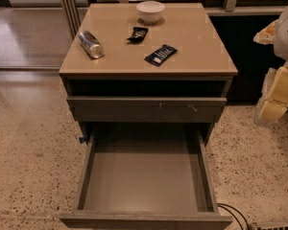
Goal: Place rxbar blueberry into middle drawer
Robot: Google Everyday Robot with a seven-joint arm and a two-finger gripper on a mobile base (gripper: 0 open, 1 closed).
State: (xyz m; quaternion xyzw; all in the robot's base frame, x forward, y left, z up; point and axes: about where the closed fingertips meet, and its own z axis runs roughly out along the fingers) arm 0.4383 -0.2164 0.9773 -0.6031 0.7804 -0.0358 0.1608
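Nearest the camera, the middle drawer (144, 176) is pulled fully out of a low cabinet, showing a plain grey-brown bottom with nothing in it. A dark cable (236, 215) lies on the speckled floor (29, 152) by its right front corner. Above it is a shut drawer front (146, 109) with pale scratches. On the tan top (201, 37), the bar (161, 54) lies flat near the front edge, right of centre, angled. A silver can (91, 44) lies on its side at the left, a small black packet (138, 33) sits behind the bar, and a white bowl (150, 11) stands at the back. The gripper (276, 97) hangs at the far right, well apart from the bar; it is open.
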